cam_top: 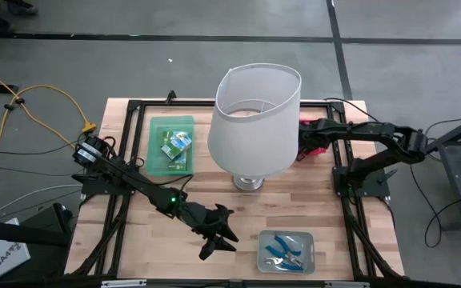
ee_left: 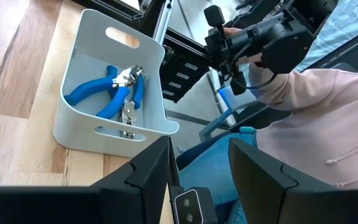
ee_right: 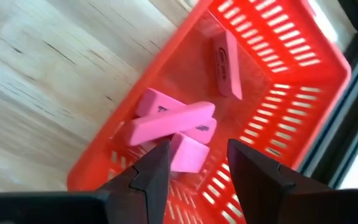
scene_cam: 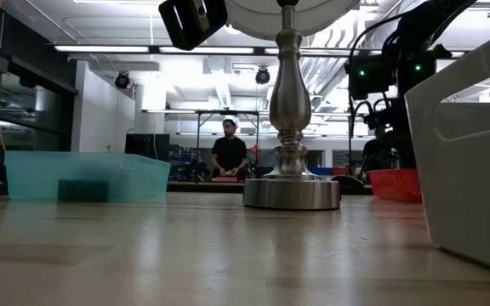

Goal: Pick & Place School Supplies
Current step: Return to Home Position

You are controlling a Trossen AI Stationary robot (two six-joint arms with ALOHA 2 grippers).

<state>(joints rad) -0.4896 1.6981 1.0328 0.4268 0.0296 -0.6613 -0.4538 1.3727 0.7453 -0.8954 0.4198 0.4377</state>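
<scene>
Overhead layout of the wooden worktop (cam_top: 238, 210), with a large white lampshade (cam_top: 254, 120) at its centre on a metal lamp base (scene_cam: 292, 191). The left end effector (cam_top: 218, 244) hangs over bare wood near the front edge, just beside the grey tray (cam_top: 309, 238); in its wrist view the left end effector (ee_left: 199, 146) has its two dark fingers spread well apart with nothing between them. The grey tray (ee_left: 86, 134) holds the blue-handled tools (ee_left: 104, 93), lying crossed on its floor. The right end effector (cam_top: 306, 132) reaches in from the right side to the red bin (cam_top: 314, 150), which the lampshade partly hides in the overhead view. In its own wrist view the right end effector (ee_right: 199, 152) is poised above the red bin (ee_right: 278, 93), fingers parted and empty. Several pink erasers (ee_right: 173, 121) lie inside this bin, three piled together and one apart near a wall. The green tray (cam_top: 157, 128), at the rear left, contains the small green-yellow printed boxes (cam_top: 176, 148). A person (ee_left: 316, 118) in a pale pink top and blue trousers is beyond the front edge of the worktop.
</scene>
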